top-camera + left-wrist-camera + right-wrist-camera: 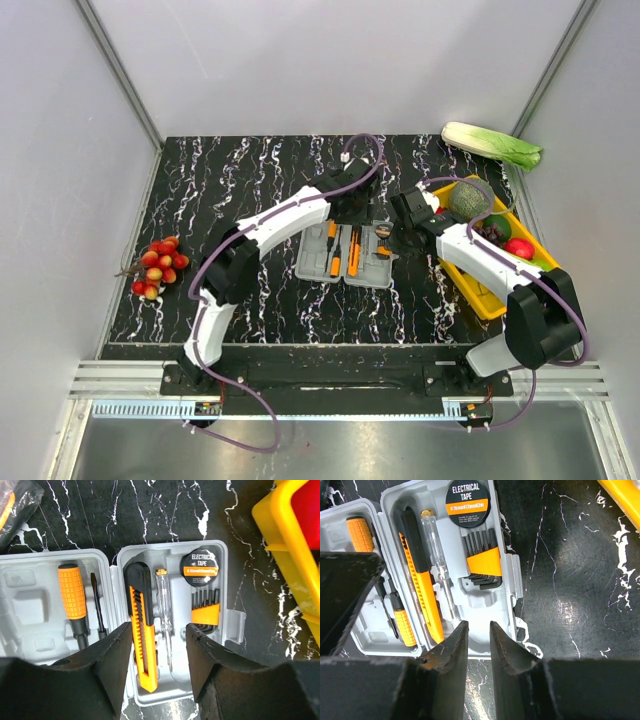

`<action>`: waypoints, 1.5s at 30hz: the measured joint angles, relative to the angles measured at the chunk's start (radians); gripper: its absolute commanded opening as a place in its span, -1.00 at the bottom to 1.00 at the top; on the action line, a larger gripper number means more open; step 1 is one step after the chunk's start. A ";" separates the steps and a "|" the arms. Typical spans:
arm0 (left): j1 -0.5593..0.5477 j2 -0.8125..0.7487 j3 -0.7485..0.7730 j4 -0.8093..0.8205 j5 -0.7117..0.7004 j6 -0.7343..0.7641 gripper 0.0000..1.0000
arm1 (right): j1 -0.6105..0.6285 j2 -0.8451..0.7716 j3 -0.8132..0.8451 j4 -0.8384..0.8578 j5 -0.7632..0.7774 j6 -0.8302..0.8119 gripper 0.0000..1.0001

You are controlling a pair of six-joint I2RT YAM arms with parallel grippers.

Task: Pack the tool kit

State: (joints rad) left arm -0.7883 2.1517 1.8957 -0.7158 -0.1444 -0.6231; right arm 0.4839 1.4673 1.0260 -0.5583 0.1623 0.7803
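The tool kit (345,276) lies open mid-frame in the top view, where the left gripper (159,631), jaws apart and empty, straddles the seated utility knife (141,630) and the right gripper (479,630), narrowly parted and empty, hovers at its right edge, so either could knock tools loose.

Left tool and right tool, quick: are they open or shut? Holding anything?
Left tool: open, holding nothing.
Right tool: open only slightly, holding nothing.

We see a case (176,595) of matt grey moulded plastic, a screwdriver handle (71,591) of knurled orange plastic, a clear plastic tester (163,605), a glossy black white-veined table (165,510) and a shiny yellow plastic tray (280,530).
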 measured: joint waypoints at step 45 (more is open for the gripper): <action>0.187 -0.220 -0.536 0.305 0.509 -0.145 -0.39 | 0.056 0.446 0.306 0.037 -0.195 -0.166 -0.79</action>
State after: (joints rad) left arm -0.6010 1.9312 1.3594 -0.4107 0.3649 -0.7677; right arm 0.5400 1.9137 1.3315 -0.5217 -0.0326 0.6144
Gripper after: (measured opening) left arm 0.303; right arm 0.123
